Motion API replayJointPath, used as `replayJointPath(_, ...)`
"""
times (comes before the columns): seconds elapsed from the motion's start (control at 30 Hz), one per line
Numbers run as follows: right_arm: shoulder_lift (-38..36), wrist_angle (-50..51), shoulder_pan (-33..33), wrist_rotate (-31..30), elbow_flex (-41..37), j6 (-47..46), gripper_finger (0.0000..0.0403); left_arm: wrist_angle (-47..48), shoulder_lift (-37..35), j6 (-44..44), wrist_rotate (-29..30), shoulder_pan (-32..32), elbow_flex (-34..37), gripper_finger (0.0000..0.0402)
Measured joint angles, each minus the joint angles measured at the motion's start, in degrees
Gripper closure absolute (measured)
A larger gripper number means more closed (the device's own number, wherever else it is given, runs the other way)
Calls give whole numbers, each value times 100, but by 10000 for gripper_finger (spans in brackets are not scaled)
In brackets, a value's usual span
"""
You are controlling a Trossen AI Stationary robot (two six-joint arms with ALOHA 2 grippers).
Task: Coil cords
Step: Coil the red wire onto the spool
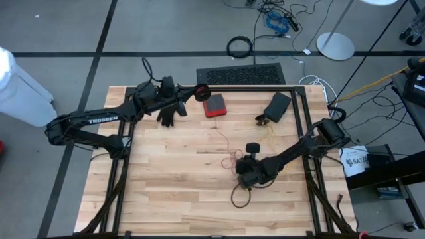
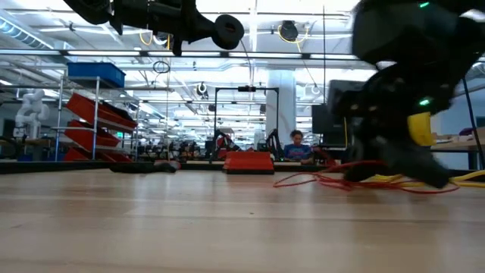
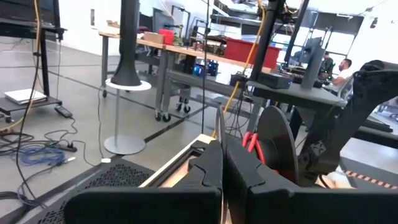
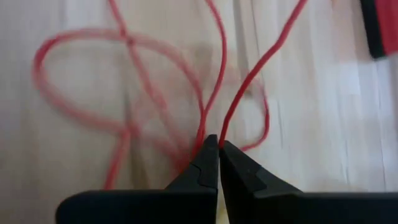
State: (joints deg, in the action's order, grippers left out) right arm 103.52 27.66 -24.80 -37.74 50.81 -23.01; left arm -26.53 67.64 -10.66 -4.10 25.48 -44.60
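A thin red cord (image 1: 229,157) lies in slack loops (image 4: 81,93) on the wooden table, near its middle. My right gripper (image 1: 240,166) slants down over it, shut on the cord (image 4: 214,135). The right arm's own black cable (image 1: 239,196) curls just nearer than that gripper. A yellow cord (image 1: 269,135) lies farther back to the right. My left gripper (image 3: 222,152) is raised at the far left (image 1: 192,93), pointing level and shut, with a dark round disc (image 3: 277,149) beside its fingertips. My right gripper pinches the red cord between its two fingertips (image 4: 202,155). Two strands (image 4: 239,106) run away from the tips, so it has a bend of the cord. The fingers slant down from the table's right. The rest of the cord lies slack on the table. My left gripper has a thin strand (image 3: 218,121) showing just above its shut tips; whether it touches that strand or the disc, I cannot tell.
A black glove (image 1: 169,114) lies below the left gripper. A red box (image 1: 214,105) and a black flat object (image 1: 277,106) sit at the back, a small black knob (image 1: 252,147) by the right gripper. A dark frame (image 1: 299,89) borders the table.
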Motion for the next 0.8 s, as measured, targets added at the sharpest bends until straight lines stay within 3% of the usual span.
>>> replayJointPath(0.3, -1018, 1392, -878, -20, -7, -868, 403, 0, 0, -17, -1, 39, 0, 401)
replayJointPath(0.47, -1843, 1340, -1185, 470, -4, -1112, 396, -19, 0, -65, -15, 39, 0, 401)
replayJointPath(0.63, -2381, 1396, -1263, 1081, 4, -1631, 330, -148, 0, -69, -21, 39, 0, 401)
replayJointPath(0.8, -2465, 1254, -1288, 1139, 4, -1894, 261, -148, 0, -69, -22, 39, 0, 401)
